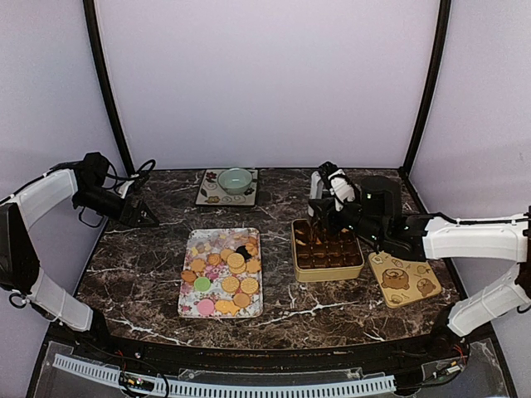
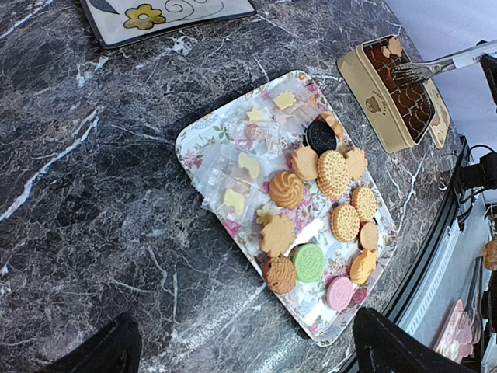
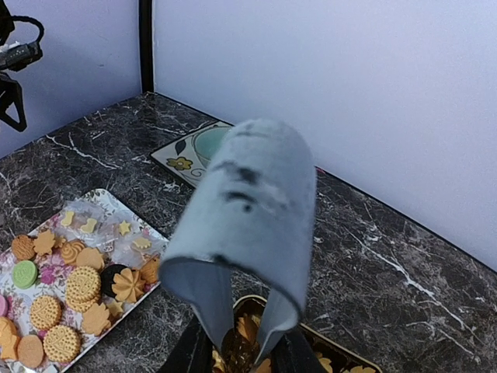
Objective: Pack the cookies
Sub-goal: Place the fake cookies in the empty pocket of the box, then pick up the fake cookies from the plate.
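Most cookies (image 1: 235, 260) are lying on the floral tray (image 1: 186, 286) at the centre of the marble table (image 1: 133, 274). A few golden ones are sitting in the gold tin (image 1: 328, 274) just right of the tray. The left gripper (image 1: 148, 218) is hovering over the table's left rear, well apart from the tray. Its fingers (image 2: 101, 350) are standing wide apart, holding nothing. The right gripper (image 1: 319, 222) is tilted, with its fingertips (image 3: 206, 326) well above the tin's rear-left corner. Gap is narrow; cannot tell whether it is gripping. A bear-printed lid (image 1: 404, 280) is lying just right of the tin.
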Controlling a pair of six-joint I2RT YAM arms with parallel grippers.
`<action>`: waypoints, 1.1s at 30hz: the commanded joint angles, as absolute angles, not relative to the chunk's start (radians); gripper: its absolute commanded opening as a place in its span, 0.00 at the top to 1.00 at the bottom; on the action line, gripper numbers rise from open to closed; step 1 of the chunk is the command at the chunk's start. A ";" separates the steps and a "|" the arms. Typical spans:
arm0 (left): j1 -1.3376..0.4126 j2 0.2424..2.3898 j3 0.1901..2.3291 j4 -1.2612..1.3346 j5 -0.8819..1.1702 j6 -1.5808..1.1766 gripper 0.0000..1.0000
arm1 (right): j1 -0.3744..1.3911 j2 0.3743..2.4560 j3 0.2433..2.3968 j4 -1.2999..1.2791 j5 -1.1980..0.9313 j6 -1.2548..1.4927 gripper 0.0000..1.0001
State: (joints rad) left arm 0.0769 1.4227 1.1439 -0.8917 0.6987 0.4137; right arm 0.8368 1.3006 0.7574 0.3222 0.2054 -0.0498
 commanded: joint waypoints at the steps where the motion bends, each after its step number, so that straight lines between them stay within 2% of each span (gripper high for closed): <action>1: 0.084 1.394 1.148 -0.911 0.709 0.419 0.02 | 0.820 1.308 0.768 0.400 0.208 -0.023 0.81; 14: 0.084 1.404 1.143 -0.905 0.720 0.414 0.02 | 0.788 1.193 0.690 0.351 0.210 -0.025 0.82; 24: 0.084 1.398 1.141 -0.908 0.716 0.418 0.02 | 0.791 1.207 0.793 0.336 0.119 0.002 0.80; 27: 0.084 1.399 1.137 -0.906 0.714 0.416 0.02 | 0.856 1.231 0.830 0.351 0.107 0.011 0.80; 33: 0.084 1.405 1.132 -0.898 0.704 0.412 0.02 | 1.096 1.357 0.954 0.367 0.143 -0.001 0.80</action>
State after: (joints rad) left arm 0.0769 1.4227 1.1435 -0.8917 0.6979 0.4141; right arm 0.9783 1.2846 0.8684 0.2947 0.1539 -0.0059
